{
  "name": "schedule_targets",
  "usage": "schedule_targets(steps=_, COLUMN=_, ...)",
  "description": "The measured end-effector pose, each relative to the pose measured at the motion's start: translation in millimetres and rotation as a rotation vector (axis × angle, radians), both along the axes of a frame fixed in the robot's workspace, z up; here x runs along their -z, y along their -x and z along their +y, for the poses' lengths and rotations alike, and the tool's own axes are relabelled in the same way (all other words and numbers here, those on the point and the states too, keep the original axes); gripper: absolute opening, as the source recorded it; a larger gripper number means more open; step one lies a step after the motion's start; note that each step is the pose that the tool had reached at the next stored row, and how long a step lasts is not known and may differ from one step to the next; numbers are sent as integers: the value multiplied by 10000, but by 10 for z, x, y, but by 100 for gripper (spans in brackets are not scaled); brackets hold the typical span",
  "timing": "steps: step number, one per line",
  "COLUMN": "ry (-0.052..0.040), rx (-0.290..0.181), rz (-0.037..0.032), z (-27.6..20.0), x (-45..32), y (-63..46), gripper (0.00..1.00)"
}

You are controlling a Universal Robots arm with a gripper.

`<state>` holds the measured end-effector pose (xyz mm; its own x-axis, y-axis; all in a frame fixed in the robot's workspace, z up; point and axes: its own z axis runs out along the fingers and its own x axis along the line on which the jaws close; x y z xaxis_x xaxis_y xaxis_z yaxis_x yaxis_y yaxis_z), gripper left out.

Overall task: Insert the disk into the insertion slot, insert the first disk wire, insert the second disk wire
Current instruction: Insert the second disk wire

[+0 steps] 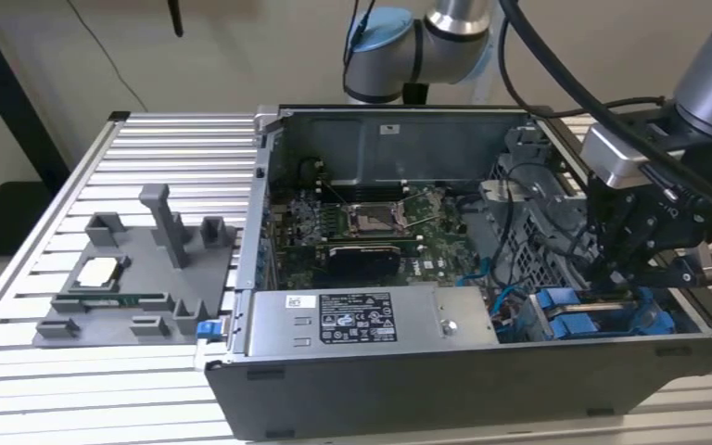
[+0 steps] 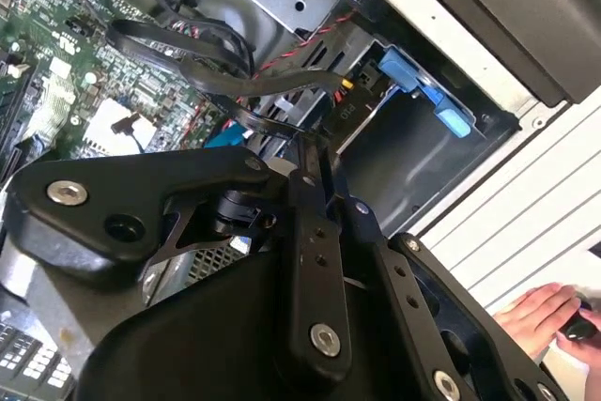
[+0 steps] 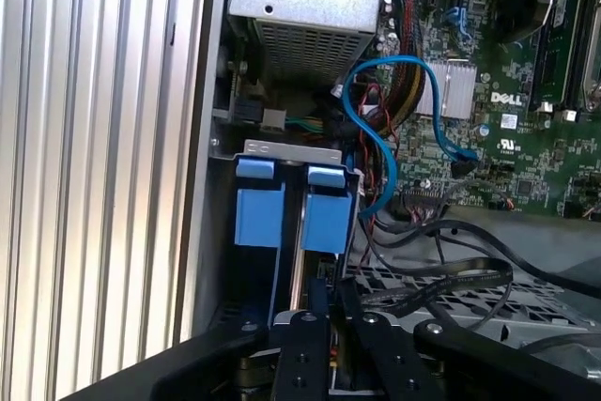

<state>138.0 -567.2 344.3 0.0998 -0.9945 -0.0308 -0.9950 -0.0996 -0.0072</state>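
The disk stands in its bright blue carrier inside the insertion slot, next to a second blue carrier. In the exterior view these blue frames sit in the case's front corner on the exterior view's right. My gripper reaches down into the case right above them. In the first wrist view the fingers stand close together just behind the blue carriers, shut on a small connector of a disk wire with red and yellow strands. The second wrist view shows the dark bay beyond the gripper.
A silver power supply box lies along the case front, with the motherboard behind it. A blue cable and black flat cables loop beside the bay. A grey fixture sits on the slatted table. A hand rests outside the case.
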Motion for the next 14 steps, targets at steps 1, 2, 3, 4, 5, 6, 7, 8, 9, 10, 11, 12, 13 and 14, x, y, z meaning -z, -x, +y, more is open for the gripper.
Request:
schedule_targets(steps=1, ry=0, rx=0, rz=0, z=4, x=3, y=0, gripper=16)
schedule_targets(steps=2, ry=-1, rx=0, rz=0, z=6, x=6, y=0, gripper=16)
schedule_targets(steps=3, ry=-3, rx=1, rz=0, z=8, x=9, y=-1, gripper=16)
schedule_targets(steps=4, ry=1, rx=0, rz=0, z=8, x=9, y=-4, gripper=16)
schedule_targets(steps=5, ry=1, rx=-2, rz=0, z=8, x=10, y=-8, gripper=16)
schedule_targets(steps=6, ry=1, rx=-1, rz=0, z=8, x=12, y=-12, gripper=16)
schedule_targets(steps=7, ry=-1, rx=1, rz=0, z=8, x=13, y=-14, gripper=16)
schedule_targets(steps=8, ry=-1, rx=1, rz=0, z=8, x=15, y=-16, gripper=16)
schedule_targets(steps=9, ry=-4, rx=2, rz=0, z=8, x=21, y=-17, gripper=16)
schedule_targets(steps=10, ry=-5, rx=2, rz=0, z=8, x=28, y=-19, gripper=16)
schedule_targets(steps=11, ry=-3, rx=0, rz=0, z=8, x=36, y=-20, gripper=16)
schedule_targets(steps=12, ry=1, rx=0, rz=0, z=8, x=46, y=-21, gripper=16)
schedule_targets(steps=13, ry=10, rx=1, rz=0, z=8, x=57, y=-21, gripper=16)
schedule_targets(steps=14, ry=15, rx=1, rz=1, z=8, x=67, y=-21, gripper=16)
